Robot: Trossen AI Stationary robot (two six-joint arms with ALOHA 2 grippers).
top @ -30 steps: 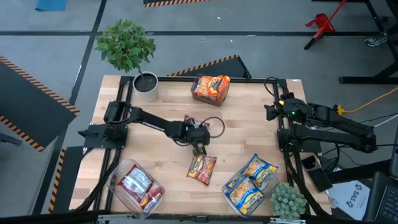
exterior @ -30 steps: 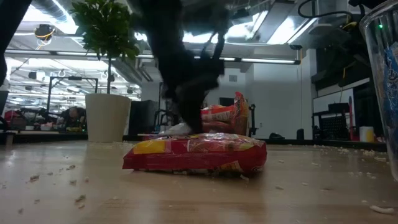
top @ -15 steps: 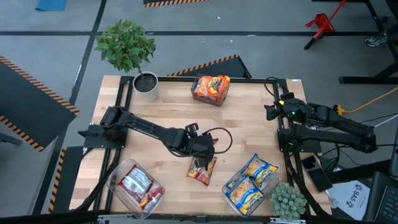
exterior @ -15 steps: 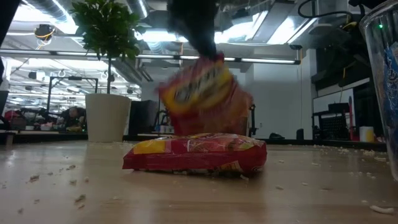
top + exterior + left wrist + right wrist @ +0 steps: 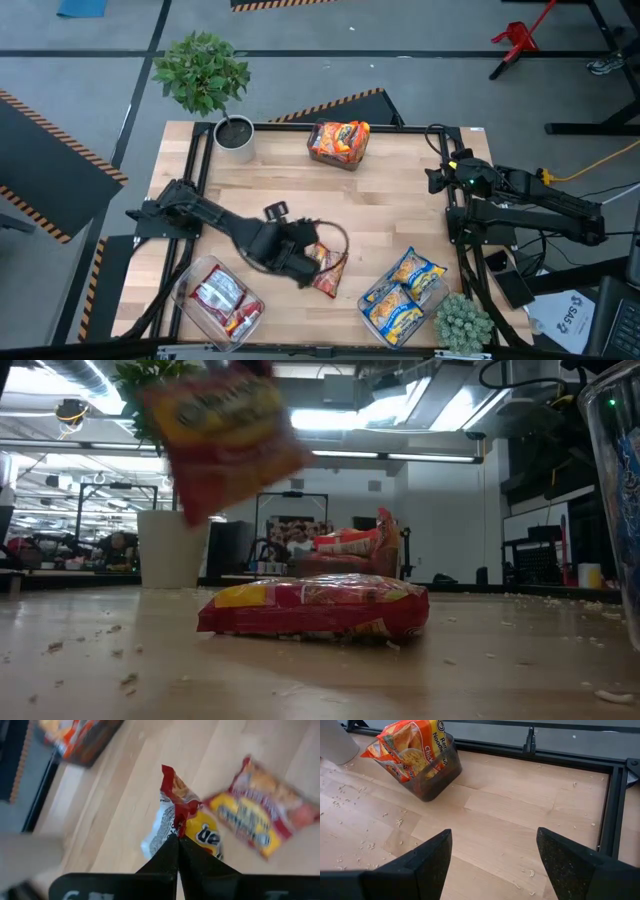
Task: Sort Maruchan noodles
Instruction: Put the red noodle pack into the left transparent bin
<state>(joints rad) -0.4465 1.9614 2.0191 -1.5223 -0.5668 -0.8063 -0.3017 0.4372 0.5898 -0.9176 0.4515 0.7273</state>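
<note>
My left gripper (image 5: 303, 262) is over the table's near middle, shut on a red, white and yellow Maruchan noodle packet (image 5: 225, 430) that hangs high above the table. A second red packet (image 5: 315, 608) lies flat on the wood just below and beside it (image 5: 260, 815). My right gripper (image 5: 492, 865) waits open at the table's right edge (image 5: 440, 180), with nothing between its fingers. My left gripper pinches the packet's red crimped end seam (image 5: 176, 807) between its two fingertips. The fingers slant down from above. The packet's body (image 5: 157, 827) hangs below them, lifted clear of the table and of the other packet.
A clear bin of orange packets (image 5: 340, 142) stands at the far edge, one of silver-red packets (image 5: 220, 300) near left, and one of blue-yellow packets (image 5: 400, 295) near right. A potted plant (image 5: 236, 135) is far left and a small spiky plant (image 5: 462, 322) near right. Crumbs litter the wood.
My left gripper has risen and drawn back toward the table's near-left, staying shut. The red packet has come up off the table with it and now hangs high, clear of the table. The other red packet has stayed where it lay.
</note>
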